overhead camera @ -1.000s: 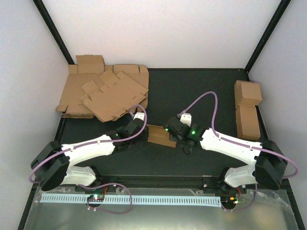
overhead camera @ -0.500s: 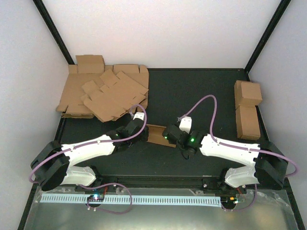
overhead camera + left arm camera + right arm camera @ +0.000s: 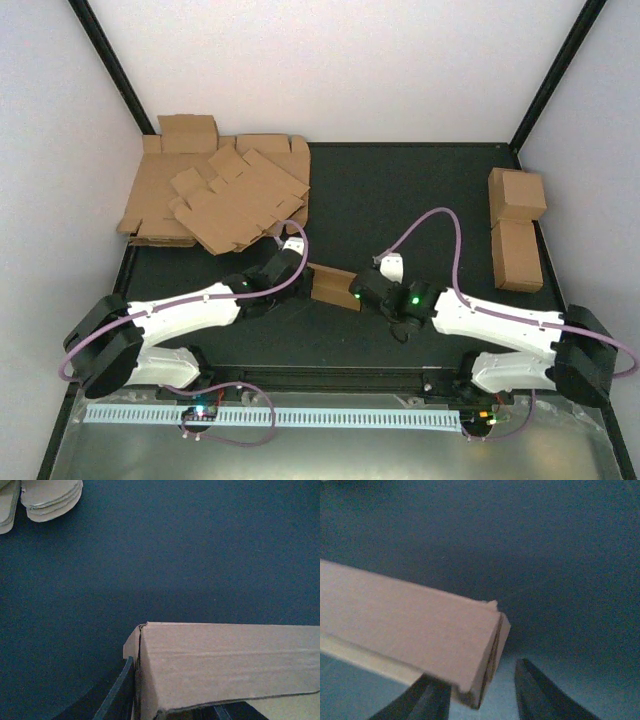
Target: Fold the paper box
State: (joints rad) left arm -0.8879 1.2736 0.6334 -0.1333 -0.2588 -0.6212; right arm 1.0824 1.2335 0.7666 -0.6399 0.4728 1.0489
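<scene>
top external: paper box [image 3: 333, 284] lies mid-surface [image 3: 420, 190], shaped as a low carton.
left wrist: left fingers [image 3: 117, 697] pinching the box's end wall.
right wrist: right fingers [image 3: 542, 695] spread, box corner loose between them.
progress: mostly folded, i judge; final tucking may remain.

The plain brown paper box [image 3: 333, 284], folded long and low, lies flat, one end between the left fingers [image 3: 122, 695], the other between the right fingers [image 3: 540, 695].
</scene>
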